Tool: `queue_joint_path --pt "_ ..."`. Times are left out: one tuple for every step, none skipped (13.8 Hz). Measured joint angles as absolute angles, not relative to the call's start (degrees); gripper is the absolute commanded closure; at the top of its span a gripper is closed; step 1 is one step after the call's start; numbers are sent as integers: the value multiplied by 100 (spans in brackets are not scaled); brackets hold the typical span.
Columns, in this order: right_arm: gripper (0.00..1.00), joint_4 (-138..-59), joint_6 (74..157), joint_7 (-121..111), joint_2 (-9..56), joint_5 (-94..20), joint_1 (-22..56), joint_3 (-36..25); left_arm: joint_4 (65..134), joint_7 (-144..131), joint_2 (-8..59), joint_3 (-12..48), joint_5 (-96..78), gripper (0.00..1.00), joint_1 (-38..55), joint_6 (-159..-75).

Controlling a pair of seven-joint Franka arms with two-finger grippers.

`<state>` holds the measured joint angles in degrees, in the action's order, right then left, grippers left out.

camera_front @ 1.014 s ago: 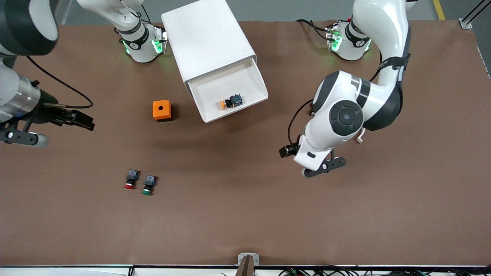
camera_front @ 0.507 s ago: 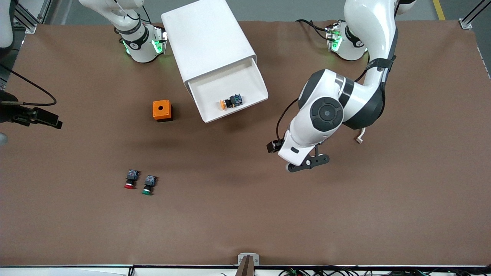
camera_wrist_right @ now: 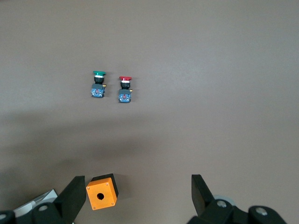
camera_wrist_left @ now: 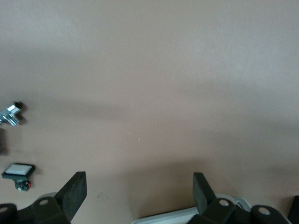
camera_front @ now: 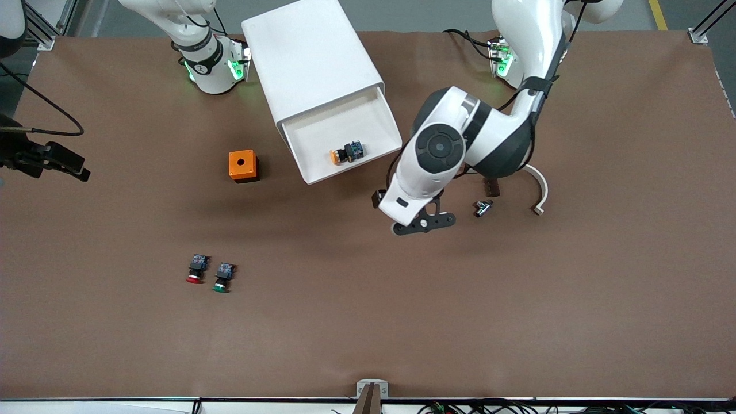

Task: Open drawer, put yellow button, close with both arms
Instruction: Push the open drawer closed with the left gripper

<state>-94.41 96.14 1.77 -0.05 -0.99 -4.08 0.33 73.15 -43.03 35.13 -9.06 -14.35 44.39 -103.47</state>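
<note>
Since the earlier frames, the left gripper point(camera_front: 422, 221) has been swung toward the open drawer point(camera_front: 343, 144) and is now held well above the table near its front edge, fingers point(camera_wrist_left: 74, 191) spread and empty. The yellow button point(camera_front: 345, 153) is seen lying inside the drawer. The right gripper point(camera_front: 54, 164) has been withdrawn to the right arm's table end, fingers apart. Closing appears to remain.
</note>
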Motion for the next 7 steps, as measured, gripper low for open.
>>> queue_joint_path --pt "0 -9536 9654 177 -57 -99 -408 43 7334 -4362 3539 -905 -1435 0 4521 -10348" --pt "0 -9588 9667 176 -76 -99 -407 56 7342 -4448 3571 -903 -1435 0 4602 -10348" --pt "0 -9606 9668 173 -77 -99 -407 67 7345 -4577 3608 -901 -1435 0 4689 -10348" --pt "0 -9612 9668 168 -77 -99 -407 70 7348 -4724 3641 -899 -1435 0 4779 -10348" --pt "0 -9613 9670 166 -77 -99 -407 70 7353 -4864 3669 -892 -1435 0 4871 -10348" --pt "0 -9614 9677 167 -77 -99 -407 71 7357 -5051 3697 -884 -1435 0 4978 -10348" --pt "0 -9615 9681 168 -77 -99 -407 71 7357 -5271 3722 -879 -1435 0 5094 -10348"
